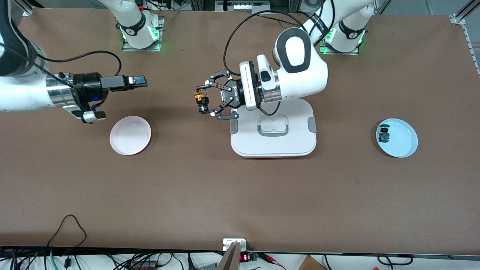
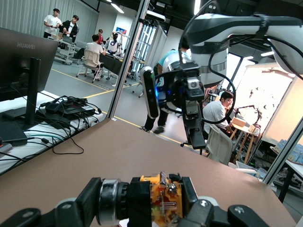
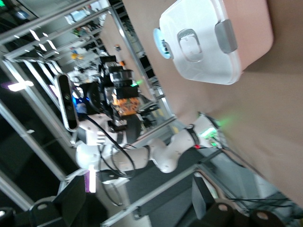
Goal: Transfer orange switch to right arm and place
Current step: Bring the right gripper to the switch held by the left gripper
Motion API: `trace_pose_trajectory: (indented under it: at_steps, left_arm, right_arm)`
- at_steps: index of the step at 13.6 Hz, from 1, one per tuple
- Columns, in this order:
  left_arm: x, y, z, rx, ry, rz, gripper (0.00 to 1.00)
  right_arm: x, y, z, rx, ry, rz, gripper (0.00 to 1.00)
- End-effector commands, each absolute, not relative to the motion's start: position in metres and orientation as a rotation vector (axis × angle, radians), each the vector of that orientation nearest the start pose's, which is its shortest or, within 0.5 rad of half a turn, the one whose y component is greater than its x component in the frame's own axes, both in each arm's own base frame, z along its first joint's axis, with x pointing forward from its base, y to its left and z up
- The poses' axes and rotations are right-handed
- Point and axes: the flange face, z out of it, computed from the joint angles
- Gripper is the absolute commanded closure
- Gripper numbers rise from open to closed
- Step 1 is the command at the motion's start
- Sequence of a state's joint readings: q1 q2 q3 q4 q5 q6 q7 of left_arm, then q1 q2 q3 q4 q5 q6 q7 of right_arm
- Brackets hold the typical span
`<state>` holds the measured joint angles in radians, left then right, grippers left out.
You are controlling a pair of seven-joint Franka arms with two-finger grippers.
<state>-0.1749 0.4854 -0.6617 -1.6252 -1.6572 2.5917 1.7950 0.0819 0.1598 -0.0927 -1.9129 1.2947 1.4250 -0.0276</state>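
Note:
The orange switch [image 1: 200, 98] has a black body, orange block and tan metal parts. My left gripper [image 1: 208, 98] is shut on it and holds it sideways in the air over the bare table, beside the white container. In the left wrist view the orange switch [image 2: 161, 201] fills the space between the claw fingers [image 2: 102, 201]. My right gripper [image 1: 144, 81], slim and black, hovers open and empty just past the pink plate's rim on the robots' side and points at the switch, a clear gap away. The left wrist view shows the right gripper [image 2: 196, 139] facing it. The right wrist view shows the orange switch [image 3: 125, 101] ahead.
A white lidded container [image 1: 273, 146] sits mid-table under the left arm's wrist. A pink plate [image 1: 130, 135] lies toward the right arm's end. A pale blue plate [image 1: 403, 140] toward the left arm's end holds a small switch with a green-teal cap [image 1: 384, 135].

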Motion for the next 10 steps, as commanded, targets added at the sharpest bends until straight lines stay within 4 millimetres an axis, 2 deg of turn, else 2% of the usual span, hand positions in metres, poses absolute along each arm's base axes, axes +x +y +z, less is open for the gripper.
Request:
trace_pose_trajectory:
  at_steps: [1, 5, 10]
  left_arm:
    - [0.509, -0.471, 0.427, 1.541, -0.958, 1.040, 0.92]
    - [0.508, -0.473, 0.423, 1.528, -0.933, 1.067, 0.92]
    - [0.509, -0.473, 0.423, 1.528, -0.925, 1.067, 0.92]
  right_arm:
    - [0.551, 0.126, 0.434, -1.669, 0.300, 0.588, 0.00]
    - [0.553, 0.164, 0.405, -1.594, 0.305, 0.654, 0.00]
    - [0.548, 0.200, 0.388, -1.548, 0.304, 0.718, 0.00]
